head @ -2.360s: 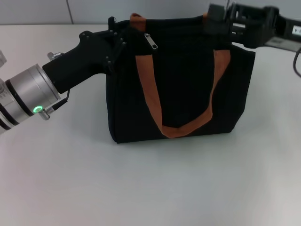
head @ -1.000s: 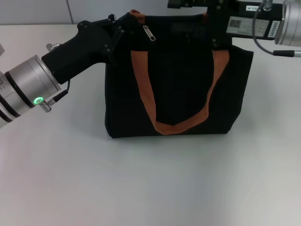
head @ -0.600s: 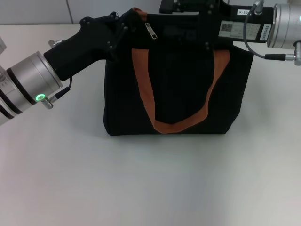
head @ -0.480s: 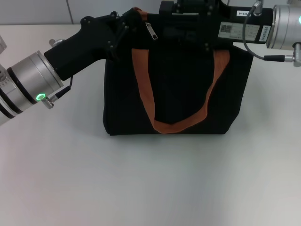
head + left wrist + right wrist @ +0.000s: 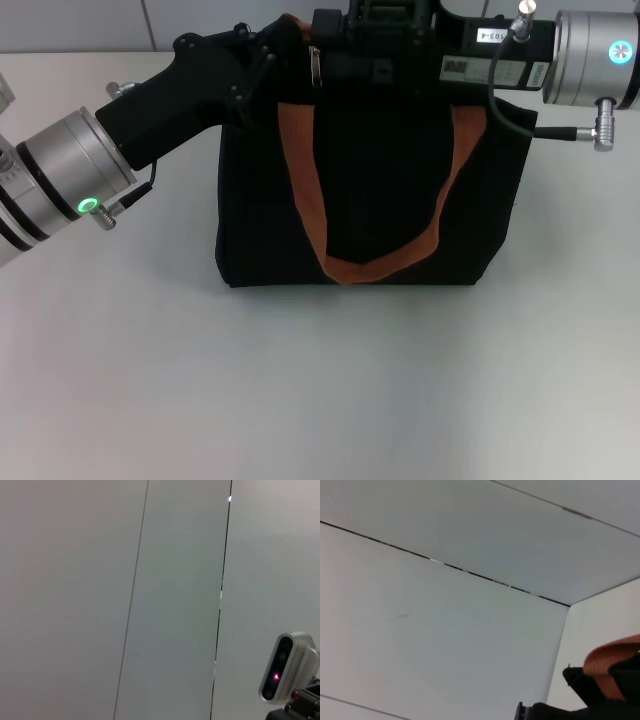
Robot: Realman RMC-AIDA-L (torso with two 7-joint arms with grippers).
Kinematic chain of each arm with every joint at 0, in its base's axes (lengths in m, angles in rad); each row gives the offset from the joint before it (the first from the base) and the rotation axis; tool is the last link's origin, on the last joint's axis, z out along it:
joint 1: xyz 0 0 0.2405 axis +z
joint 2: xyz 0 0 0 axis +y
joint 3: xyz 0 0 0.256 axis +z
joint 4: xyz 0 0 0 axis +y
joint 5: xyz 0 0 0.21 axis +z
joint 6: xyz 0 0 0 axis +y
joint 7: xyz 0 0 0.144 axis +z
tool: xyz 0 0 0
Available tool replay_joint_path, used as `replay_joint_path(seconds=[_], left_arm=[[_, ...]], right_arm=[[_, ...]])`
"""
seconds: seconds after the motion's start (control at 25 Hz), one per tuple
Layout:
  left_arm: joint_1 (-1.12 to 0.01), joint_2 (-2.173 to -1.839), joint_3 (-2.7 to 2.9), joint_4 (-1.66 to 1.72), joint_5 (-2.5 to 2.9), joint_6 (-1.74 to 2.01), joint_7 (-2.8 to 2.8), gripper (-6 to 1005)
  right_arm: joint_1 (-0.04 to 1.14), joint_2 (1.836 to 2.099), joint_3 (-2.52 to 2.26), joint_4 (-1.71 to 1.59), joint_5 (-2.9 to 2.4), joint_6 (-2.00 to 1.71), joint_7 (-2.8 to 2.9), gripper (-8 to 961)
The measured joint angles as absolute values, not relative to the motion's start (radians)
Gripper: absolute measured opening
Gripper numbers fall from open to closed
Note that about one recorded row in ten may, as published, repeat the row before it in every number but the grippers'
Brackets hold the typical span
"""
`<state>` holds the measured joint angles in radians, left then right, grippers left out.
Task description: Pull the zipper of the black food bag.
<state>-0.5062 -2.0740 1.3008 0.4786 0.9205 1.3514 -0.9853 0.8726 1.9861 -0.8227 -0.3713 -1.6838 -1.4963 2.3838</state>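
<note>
The black food bag (image 5: 370, 190) stands upright in the middle of the table, its orange-brown handle (image 5: 305, 190) looping down the front. My left gripper (image 5: 262, 48) is at the bag's top left corner, shut on the fabric there. The silver zipper (image 5: 314, 66) hangs at the top edge just right of it, turned edge-on. From the right, my right gripper (image 5: 335, 52) reaches along the bag's top and its black front end sits right beside the pull. Its fingers are lost against the black bag. The right wrist view catches a bit of orange handle (image 5: 612, 662).
The white table (image 5: 320, 390) spreads wide in front of the bag and to both sides. A pale panelled wall fills both wrist views. The right arm's wrist camera (image 5: 282, 667) shows in the left wrist view.
My right arm has slid left along the bag's top until its front end reached the zipper pull. The pull has turned edge-on. The bag shifted slightly left with the left gripper.
</note>
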Motion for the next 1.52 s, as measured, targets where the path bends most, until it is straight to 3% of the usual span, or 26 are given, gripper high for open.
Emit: replay_joint_path(seconds=[1.52], left_arm=[[-0.509,-2.074,1.299,0.477,0.917,1.36,-0.99,37]], right_arm=[[0.869,1.999,-0.872,-0.409,-1.684,-1.498,2.197,567]])
